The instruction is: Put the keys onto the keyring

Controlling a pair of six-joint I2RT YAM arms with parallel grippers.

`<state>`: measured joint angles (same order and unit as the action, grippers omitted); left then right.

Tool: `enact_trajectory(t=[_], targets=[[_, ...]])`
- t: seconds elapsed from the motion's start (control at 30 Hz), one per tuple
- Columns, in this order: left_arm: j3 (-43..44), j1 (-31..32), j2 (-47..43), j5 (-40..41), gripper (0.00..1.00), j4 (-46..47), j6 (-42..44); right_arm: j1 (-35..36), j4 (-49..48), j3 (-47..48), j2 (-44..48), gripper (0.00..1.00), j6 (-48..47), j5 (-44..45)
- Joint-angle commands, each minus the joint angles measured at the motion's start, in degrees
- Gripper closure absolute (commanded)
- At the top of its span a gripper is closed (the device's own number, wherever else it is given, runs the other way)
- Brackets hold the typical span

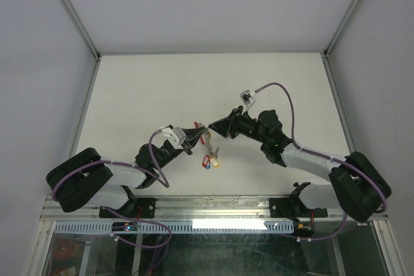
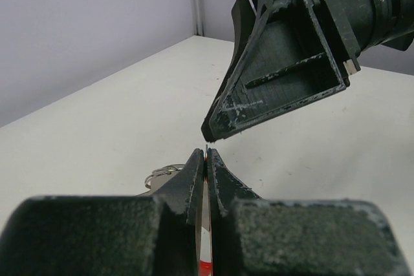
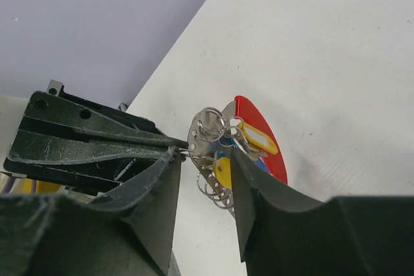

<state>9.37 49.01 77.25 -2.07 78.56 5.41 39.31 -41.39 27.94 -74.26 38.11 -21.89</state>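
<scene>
The keyring, a red arc on a grey perforated bar, hangs from my left gripper, which is shut on the bar's top edge; only a thin strip of it shows between the closed fingers. Several keys with yellow and blue tags dangle from small wire rings on the bar. From above, ring and keys hang well above the table. My right gripper is open, tip to tip with the left gripper, its fingertips just short of the bar and the hanging keys.
The white table stretches back to grey walls with metal frame posts. The right gripper's black finger fills the upper part of the left wrist view. Both arm bases sit at the near edge.
</scene>
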Motion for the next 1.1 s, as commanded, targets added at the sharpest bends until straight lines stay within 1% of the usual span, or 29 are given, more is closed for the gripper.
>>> enact_trajectory(t=[0.0, 0.13, 0.23, 0.3, 0.4, 0.43, 0.5, 0.57, 0.67, 0.7, 0.87, 1.07], targets=[[-0.7, -0.22, -0.11, -2.77, 1.0, 6.98, 0.11, -1.75, 6.45, 0.4, 7.49, 0.6, -8.57, 1.16], [-0.77, -0.21, 0.62, -6.63, 1.0, 8.26, 0.54, -2.39, 13.77, 0.82, 14.59, 0.59, -18.52, 4.82], [-0.73, -0.23, 1.53, -9.65, 1.0, 9.81, 0.46, -2.39, 10.73, -2.25, 19.19, 0.57, -23.33, 6.85], [-0.69, -0.23, 2.28, -11.64, 1.0, 10.79, 0.27, -2.32, 6.57, -5.31, 22.14, 0.58, -29.84, 4.13], [-0.36, -0.16, 3.48, -14.57, 1.0, 11.98, -0.23, -2.3, 6.88, -6.93, 25.93, 0.58, -36.51, -1.18], [-0.25, -0.18, 3.85, -15.49, 1.0, 12.43, -0.55, -2.31, 8.52, -6.98, 27.0, 0.56, -39.16, -3.79], [0.06, -0.16, 3.96, -17.67, 1.0, 13.27, -0.9, -2.12, 11.63, -6.73, 28.67, 0.55, -46.07, -10.71], [0.32, -0.29, 6.09, -20.2, 1.0, 13.89, -1.0, -1.79, 17.16, -5.23, 29.09, 0.56, -50.81, -13.78], [0.84, -0.33, 6.78, -23.81, 1.0, 14.32, -1.1, -0.79, 29.16, -1.74, 28.35, 0.56, -50.81, -13.78], [0.97, -0.34, 6.91, -24.9, 1.0, 14.36, -1.1, -0.17, 31.39, -1.0, 27.87, 0.56, -58.15, -17.44], [1.49, -0.38, 7.8, -29.15, 1.0, 14.84, -0.84, 2.25, 37.21, 1.78, 24.31, 0.56, -58.15, -17.44], [1.9, -0.53, 8.36, -31.55, 1.0, 15.1, -1.08, 3.67, 37.06, 2.03, 21.92, 0.56, -58.15, -17.44]])
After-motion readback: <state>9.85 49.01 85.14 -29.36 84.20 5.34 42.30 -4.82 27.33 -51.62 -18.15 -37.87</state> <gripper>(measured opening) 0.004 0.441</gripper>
